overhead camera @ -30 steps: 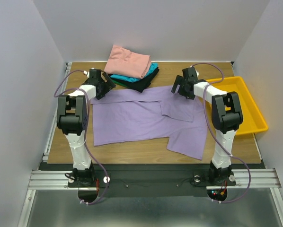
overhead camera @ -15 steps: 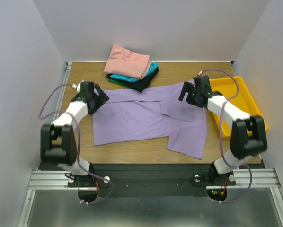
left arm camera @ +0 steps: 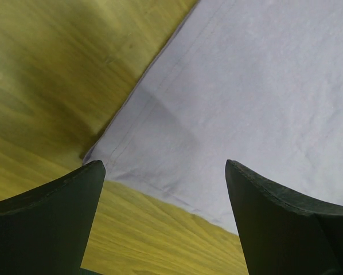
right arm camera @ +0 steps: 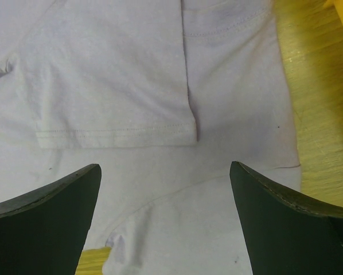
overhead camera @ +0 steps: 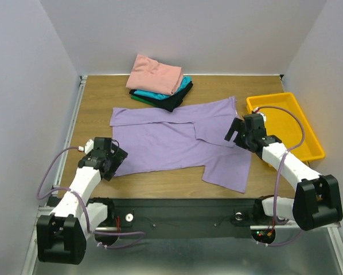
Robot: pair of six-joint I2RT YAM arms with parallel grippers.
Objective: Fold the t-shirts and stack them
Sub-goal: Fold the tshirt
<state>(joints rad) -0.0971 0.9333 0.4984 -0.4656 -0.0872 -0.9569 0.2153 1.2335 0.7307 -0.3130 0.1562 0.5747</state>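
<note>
The light purple t-shirt (overhead camera: 171, 140) lies spread on the wooden table, its right sleeve folded inward. My left gripper (overhead camera: 113, 162) is open above the shirt's near left corner (left arm camera: 111, 150), holding nothing. My right gripper (overhead camera: 236, 132) is open above the shirt's right side (right arm camera: 160, 189), near the folded sleeve's hem (right arm camera: 114, 134), holding nothing. A stack of folded shirts sits at the back: salmon-pink (overhead camera: 155, 73) on top, then teal (overhead camera: 183, 87), black (overhead camera: 172, 102) and a green edge (overhead camera: 138, 98).
A yellow plastic tray (overhead camera: 309, 150) stands at the right edge of the table (overhead camera: 97, 103), just beside the right arm. White walls close in the back and both sides. A metal rail runs along the near edge.
Both arms have drawn back from the shirt's far corners toward the near edge. The left gripper now sits at the near left corner, the right at the shirt's right side. Both stayed open.
</note>
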